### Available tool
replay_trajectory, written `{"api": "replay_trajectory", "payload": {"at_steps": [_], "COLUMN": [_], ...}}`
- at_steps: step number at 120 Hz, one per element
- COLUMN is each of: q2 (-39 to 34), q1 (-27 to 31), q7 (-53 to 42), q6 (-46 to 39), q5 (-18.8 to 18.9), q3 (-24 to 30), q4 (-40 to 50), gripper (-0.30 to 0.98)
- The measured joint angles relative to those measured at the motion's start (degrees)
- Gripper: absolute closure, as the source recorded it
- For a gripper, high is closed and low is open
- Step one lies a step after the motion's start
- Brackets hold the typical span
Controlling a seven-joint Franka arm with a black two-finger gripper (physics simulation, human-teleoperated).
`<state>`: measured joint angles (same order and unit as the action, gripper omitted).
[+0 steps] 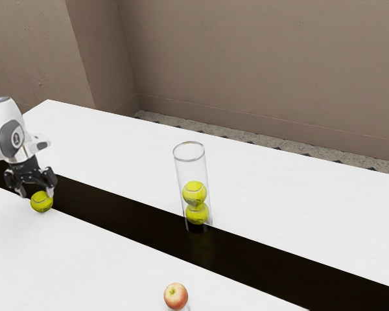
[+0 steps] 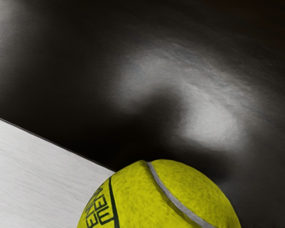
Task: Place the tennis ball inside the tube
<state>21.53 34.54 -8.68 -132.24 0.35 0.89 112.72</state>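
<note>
My gripper [image 1: 35, 190] is low over the table at the exterior view's left, its two fingers standing apart. A loose yellow-green tennis ball [image 1: 41, 202] lies right at and below the fingertips, near the edge of the dark strip. In the wrist view the same ball [image 2: 161, 199] appears large, just under the hand. The clear tube [image 1: 192, 170] stands upright near the middle of the exterior view, with two tennis balls [image 1: 194, 193] stacked inside and its top open.
A red-yellow apple [image 1: 176, 295] sits at the exterior view's lower edge. The white table [image 1: 104, 259] is crossed by a dark glossy strip [image 1: 136, 223], on which the tube's base rests. A brown wall [image 1: 259, 71] rises beyond the table.
</note>
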Motion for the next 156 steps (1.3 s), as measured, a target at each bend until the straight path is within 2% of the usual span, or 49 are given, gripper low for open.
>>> {"api": "replay_trajectory", "payload": {"at_steps": [33,65,95,113,129,139,156], "q2": [1.6,2.7,2.7,1.8,-2.2,-8.3,-19.7], "q1": [-0.4,-0.4,-0.4,-0.4,-0.5,-1.2,-6.8], "q7": [0.2,0.4,0.8,1.5,2.4,3.0,4.1], "q6": [-0.3,-0.9,-1.4,-1.5,-1.7,-1.7,-0.8], "q5": [-0.1,-0.2,0.1,0.5,0.8,0.5,-0.4], "q3": [0.4,0.3,0.1,0.1,0.6,2.3,4.0], "q4": [0.4,0.3,0.1,0.3,2.2,5.8,9.8], "gripper": [0.01,0.21,0.3,0.42,0.47,0.52,0.53]}}
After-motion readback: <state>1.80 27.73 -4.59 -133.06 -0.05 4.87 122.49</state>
